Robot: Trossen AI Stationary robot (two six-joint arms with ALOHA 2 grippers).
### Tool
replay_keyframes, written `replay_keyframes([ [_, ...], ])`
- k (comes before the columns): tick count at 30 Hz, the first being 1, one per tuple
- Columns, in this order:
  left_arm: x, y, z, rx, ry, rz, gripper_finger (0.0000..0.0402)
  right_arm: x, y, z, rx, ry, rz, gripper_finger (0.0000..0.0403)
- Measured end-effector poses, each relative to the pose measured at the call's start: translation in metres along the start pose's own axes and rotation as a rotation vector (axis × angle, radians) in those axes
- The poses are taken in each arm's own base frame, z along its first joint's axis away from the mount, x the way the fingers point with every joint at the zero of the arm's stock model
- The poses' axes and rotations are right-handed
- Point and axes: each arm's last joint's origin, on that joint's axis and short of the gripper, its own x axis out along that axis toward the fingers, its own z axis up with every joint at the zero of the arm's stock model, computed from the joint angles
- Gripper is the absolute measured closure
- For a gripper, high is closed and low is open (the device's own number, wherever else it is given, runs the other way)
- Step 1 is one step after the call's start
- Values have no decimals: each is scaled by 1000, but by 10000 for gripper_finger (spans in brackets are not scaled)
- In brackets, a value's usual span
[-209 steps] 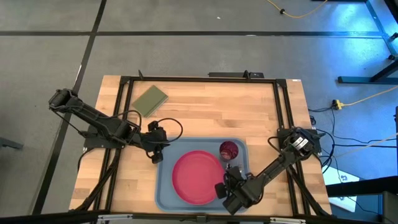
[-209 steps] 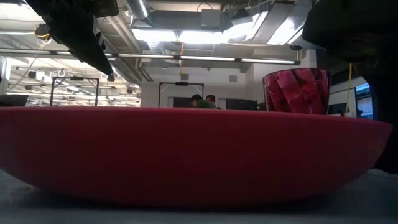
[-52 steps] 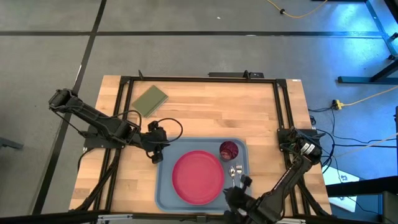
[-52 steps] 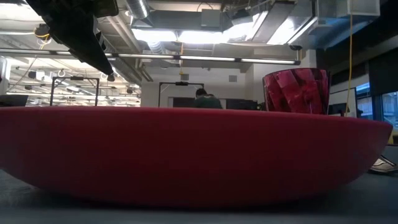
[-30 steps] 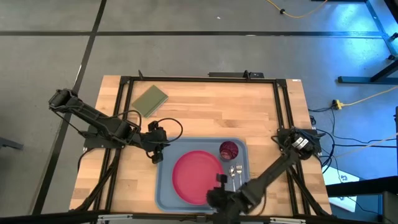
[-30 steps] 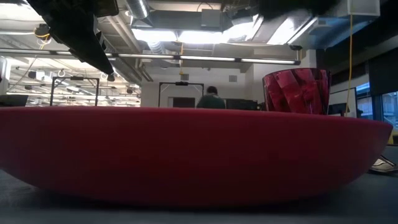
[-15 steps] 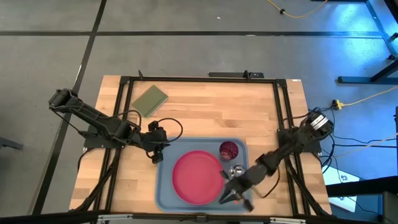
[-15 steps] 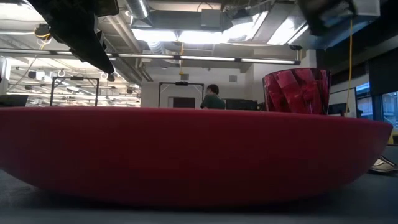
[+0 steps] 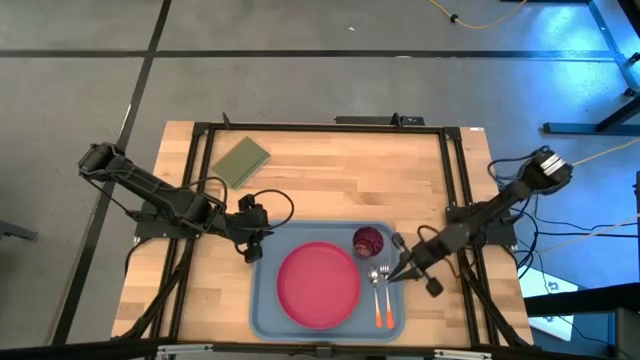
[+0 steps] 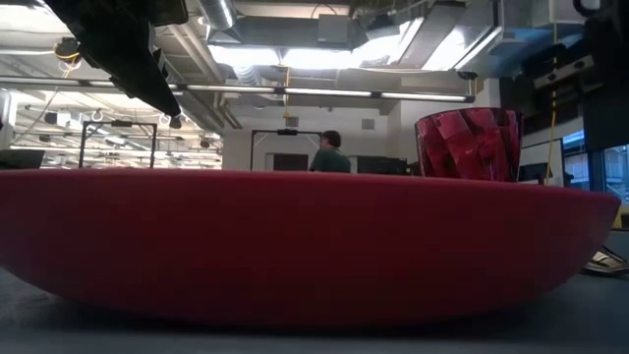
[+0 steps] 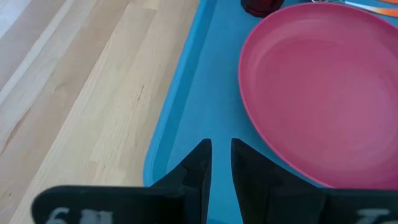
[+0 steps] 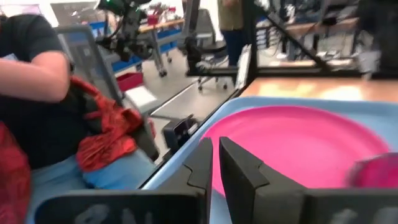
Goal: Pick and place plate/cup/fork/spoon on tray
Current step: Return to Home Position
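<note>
Left gripper (image 9: pixel 250 252) parked over the tray's far left corner, fingers (image 11: pixel 202 168) almost together with only a thin slit between them, nothing held. In the left wrist view, plate cut off at the frame's edge; only a sliver of the cup and of an orange handle showing past it.

Light-blue tray (image 9: pixel 262 300) at the worktop's near edge. Magenta plate (image 9: pixel 318 284) lying flat in the tray's left and middle part. Dark red cup (image 9: pixel 368 240) upright in the tray's far right corner, just beside the plate. Spoon (image 9: pixel 376 296) and fork (image 9: pixel 386 296) lying side by side in the strip right of the plate, silver heads toward the cup, orange handles toward the near rim; heads too small to tell apart with certainty, so which is which only tentative.

Low view's lower half mostly filled by the plate's side; cup's upper part rising behind it, utensils and tray hidden.

Right gripper (image 9: pixel 404 262) above the tray's right rim, close to the utensil heads, fingers (image 12: pixel 239 174) drawn near each other with a narrow gap, empty. In the right wrist view, plate and a blurred edge of the cup visible, with a seated person (image 12: pixel 37 106) beyond the worktop, cropped by the frame.
</note>
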Motion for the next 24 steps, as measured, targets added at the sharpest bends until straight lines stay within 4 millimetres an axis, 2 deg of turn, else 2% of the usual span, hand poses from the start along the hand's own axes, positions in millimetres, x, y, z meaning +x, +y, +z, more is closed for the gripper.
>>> replay_keyframes([
  [9, 0, 0, 0, 0, 0, 0, 347, -39, -18, 0, -67, -93, 7, 368],
  [15, 0, 0, 0, -1, -2, -2, 347, -47, -32, 3, -73, -85, -92, 368],
  [24, 0, 0, 1, -3, -6, -3, 347, -67, -43, 11, -60, -79, -133, 368],
])
